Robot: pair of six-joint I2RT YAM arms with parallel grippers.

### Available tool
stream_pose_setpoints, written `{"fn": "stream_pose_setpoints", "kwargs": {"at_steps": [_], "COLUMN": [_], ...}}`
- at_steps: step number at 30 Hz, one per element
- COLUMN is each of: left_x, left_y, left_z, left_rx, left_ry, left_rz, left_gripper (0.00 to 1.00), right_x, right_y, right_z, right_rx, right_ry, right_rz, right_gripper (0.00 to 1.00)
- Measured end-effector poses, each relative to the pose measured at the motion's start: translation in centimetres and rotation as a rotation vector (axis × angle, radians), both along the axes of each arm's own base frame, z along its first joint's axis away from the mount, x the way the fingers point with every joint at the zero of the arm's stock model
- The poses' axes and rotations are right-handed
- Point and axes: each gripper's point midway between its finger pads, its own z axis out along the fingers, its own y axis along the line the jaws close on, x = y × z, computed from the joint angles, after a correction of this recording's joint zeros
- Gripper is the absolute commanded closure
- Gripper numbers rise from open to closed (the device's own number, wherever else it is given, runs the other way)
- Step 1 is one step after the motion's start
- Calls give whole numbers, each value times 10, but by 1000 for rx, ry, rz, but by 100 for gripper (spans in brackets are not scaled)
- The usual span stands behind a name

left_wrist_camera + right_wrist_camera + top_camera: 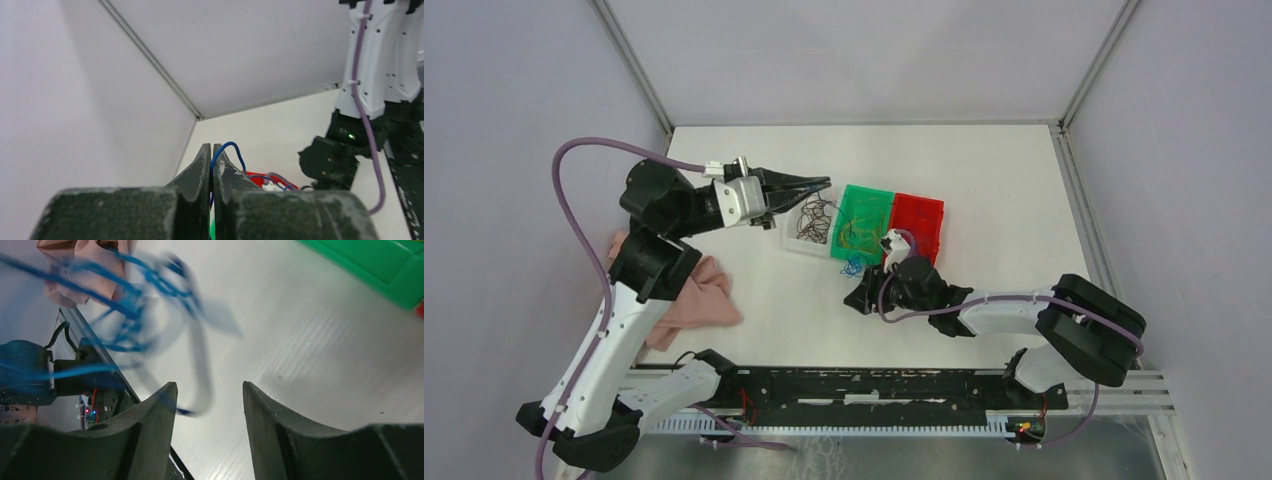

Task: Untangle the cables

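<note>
My left gripper (824, 183) is raised above the trays, and in the left wrist view (211, 146) its jaws are shut on a thin blue cable (235, 150) that loops over the right finger. A clump of blue cables (852, 268) hangs above the table just in front of the green tray (874, 200). My right gripper (856, 298) is low beside that clump, and in the right wrist view (209, 385) it is open with nothing between the jaws. The blue cables (135, 305) show blurred just ahead of it. Dark brown cables (816, 222) lie in a clear tray. Yellow-orange cables (861, 235) lie in the green tray.
A red tray (919, 222) adjoins the green tray on the right. A pink cloth (694, 295) lies at the left by the left arm, and also shows in the right wrist view (85, 260). A black rail (874, 385) runs along the near edge.
</note>
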Motion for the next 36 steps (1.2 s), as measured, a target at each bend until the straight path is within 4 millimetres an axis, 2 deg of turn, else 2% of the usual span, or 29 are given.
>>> {"fn": "stream_pose_setpoints", "kwargs": {"at_steps": [10,12,15,17,19,24,28,31,34,36], "left_x": [6,3,0,-1,-1,-1,-2,-3,-5,-6], "left_y": [15,17,19,20,20,16,13,12,11,11], "left_z": [82,94,99,98,93,73,61,57,54,53], "left_rx": [-148,-162,-164,-159,-148,-105,-76,-66,-58,-55], "left_ry": [-203,-234,-258,-257,-253,-219,-188,-179,-172,-170], "left_rz": [112,118,120,119,118,98,78,67,53,47], "left_gripper": [97,97,97,97,97,97,97,97,97,97], "right_x": [-14,-16,-18,-19,-19,-23,-31,-33,-29,-23], "right_y": [-4,-5,-5,-5,-4,1,-5,-7,-1,5], "right_z": [-23,-25,-15,7,41,159,229,261,275,276], "right_rx": [-21,-20,-5,28,84,282,370,393,382,365], "right_ry": [45,48,36,-1,-69,-320,-494,-580,-619,-625], "right_rz": [6,8,14,27,49,126,167,184,195,197], "right_gripper": [39,36,29,25,20,10,9,9,12,15]}}
